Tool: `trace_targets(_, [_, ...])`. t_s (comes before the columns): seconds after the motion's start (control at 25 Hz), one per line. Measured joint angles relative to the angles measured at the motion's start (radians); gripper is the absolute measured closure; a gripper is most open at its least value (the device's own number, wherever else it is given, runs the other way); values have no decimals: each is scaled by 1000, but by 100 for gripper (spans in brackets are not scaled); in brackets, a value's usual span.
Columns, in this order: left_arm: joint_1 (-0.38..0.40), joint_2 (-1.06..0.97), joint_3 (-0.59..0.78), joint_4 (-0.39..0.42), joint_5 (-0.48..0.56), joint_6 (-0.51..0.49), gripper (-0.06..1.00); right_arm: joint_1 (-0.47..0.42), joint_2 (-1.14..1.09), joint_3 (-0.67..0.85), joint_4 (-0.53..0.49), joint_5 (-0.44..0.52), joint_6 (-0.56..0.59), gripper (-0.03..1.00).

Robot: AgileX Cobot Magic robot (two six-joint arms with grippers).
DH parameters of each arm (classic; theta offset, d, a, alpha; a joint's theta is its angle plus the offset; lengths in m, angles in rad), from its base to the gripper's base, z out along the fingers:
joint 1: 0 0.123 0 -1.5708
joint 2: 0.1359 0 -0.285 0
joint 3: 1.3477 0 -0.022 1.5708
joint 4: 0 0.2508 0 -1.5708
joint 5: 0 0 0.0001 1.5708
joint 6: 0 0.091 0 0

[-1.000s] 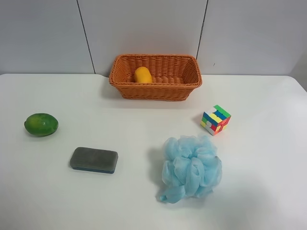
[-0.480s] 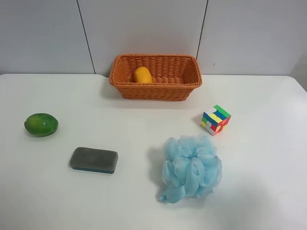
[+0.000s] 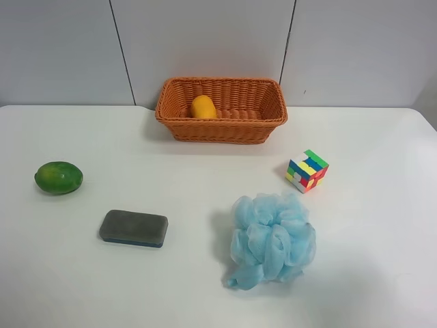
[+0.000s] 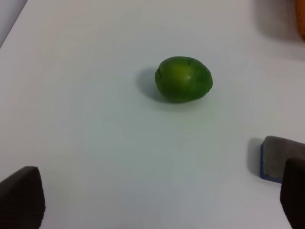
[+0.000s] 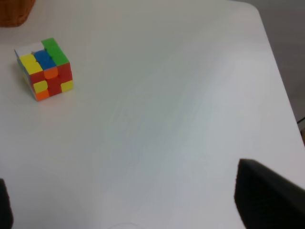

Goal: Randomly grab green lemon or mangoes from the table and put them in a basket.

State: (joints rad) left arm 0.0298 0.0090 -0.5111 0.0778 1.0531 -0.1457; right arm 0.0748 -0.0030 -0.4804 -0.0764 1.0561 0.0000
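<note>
The green lemon lies on the white table at the exterior high view's left. It also shows in the left wrist view, some way ahead of my open, empty left gripper. The yellow-orange mango lies inside the wicker basket at the back of the table. My right gripper is open and empty over bare table. Neither arm shows in the exterior high view.
A grey-and-blue eraser block lies in front of the lemon and also shows in the left wrist view. A colour cube also shows in the right wrist view. A light blue bath pouf lies near the front.
</note>
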Motion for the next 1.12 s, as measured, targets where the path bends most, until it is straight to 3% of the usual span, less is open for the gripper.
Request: trace_targets(1.12, [0,-15,1,0,5,-3,-5,0,0,0,0,0,0,5])
